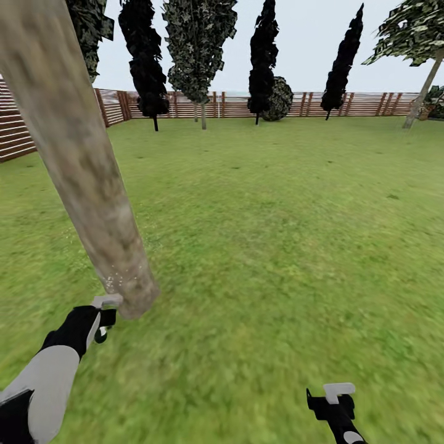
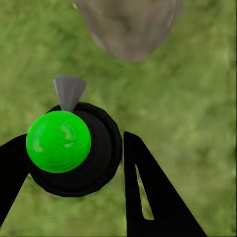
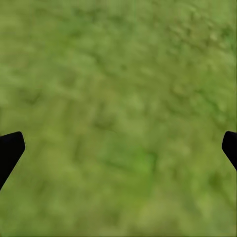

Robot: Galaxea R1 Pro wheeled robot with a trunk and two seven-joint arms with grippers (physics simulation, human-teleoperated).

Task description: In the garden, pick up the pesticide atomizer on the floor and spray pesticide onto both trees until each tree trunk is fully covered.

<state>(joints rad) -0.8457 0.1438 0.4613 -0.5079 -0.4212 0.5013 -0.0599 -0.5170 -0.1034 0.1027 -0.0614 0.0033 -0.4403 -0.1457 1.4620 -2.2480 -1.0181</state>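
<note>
The pesticide atomizer (image 2: pixel 58 141) has a round black body, a bright green cap and a grey nozzle (image 2: pixel 69 91). My left gripper (image 1: pixel 105 318) is shut on it, low beside the foot of a thick, leaning, mottled grey-brown tree trunk (image 1: pixel 80 160). The nozzle points at the trunk's base (image 2: pixel 129 27). Tiny white specks of pesticide (image 1: pixel 115 281) dot the bark just above the grass. A second leaning trunk (image 1: pixel 423 92) stands far off at the right. My right gripper (image 1: pixel 336 399) hangs open over bare grass (image 3: pixel 118 118).
Blotchy green lawn (image 1: pixel 271 234) stretches ahead to a brown slatted fence (image 1: pixel 364 103). Slim dark-leaved trees (image 1: pixel 148 61) and a round bush (image 1: pixel 280 98) line the fence. The fence also runs along the left side (image 1: pixel 15 132).
</note>
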